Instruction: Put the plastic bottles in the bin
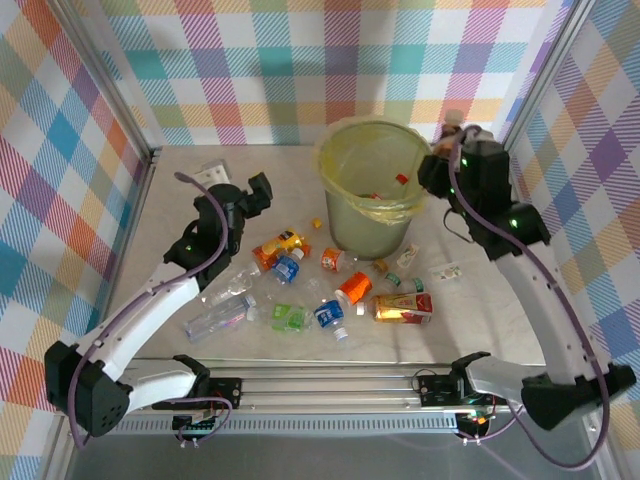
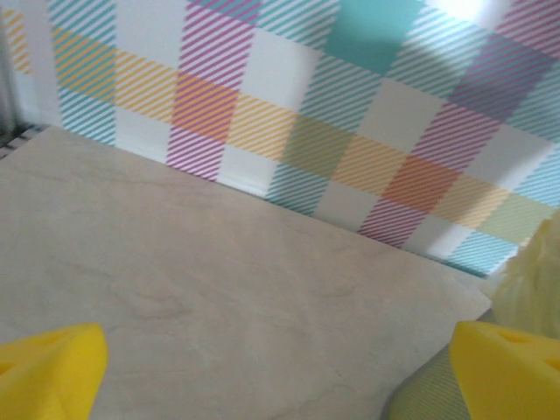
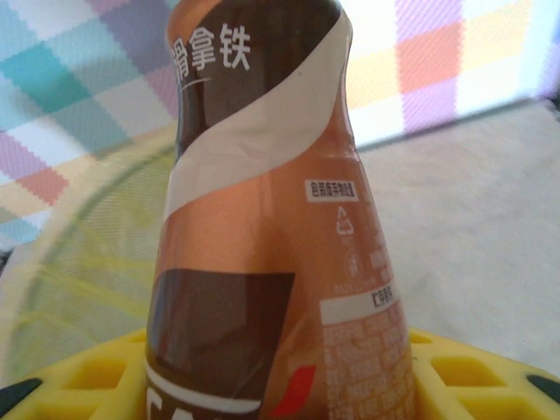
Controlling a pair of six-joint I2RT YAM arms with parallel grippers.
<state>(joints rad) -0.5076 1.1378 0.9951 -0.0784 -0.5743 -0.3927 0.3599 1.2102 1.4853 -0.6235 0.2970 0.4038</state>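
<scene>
Step in hand, apparently: dropping the brown-and-copper labelled plastic bottle into the round pale-green translucent bin with the yellowish bag liner. Pinched low on its body between the yellow fingers of the right gripper, upright, raised at the bin's right-hand rim and, judging from above, not squarely over the mouth.

Carry further inward across the rim before letting go, aiming for the middle of the liner and not the edge; too near the lip, and likely to bounce out onto the pale table. Open the jaws fully and in one go, to avoid the smooth tapered body hanging on one pad and tipping sideways. Stay above the loose liner, to avoid snagging and dragging it.

Over bare table left of the bin, the left gripper hovering, fingers spread wide, nothing between them; leave parked there, well clear of the drop.

Other small plastic bottles, mostly clear, with red, blue, orange and green labels, lying scattered on the table in front of the bin; a few coloured pieces visible inside it.
</scene>
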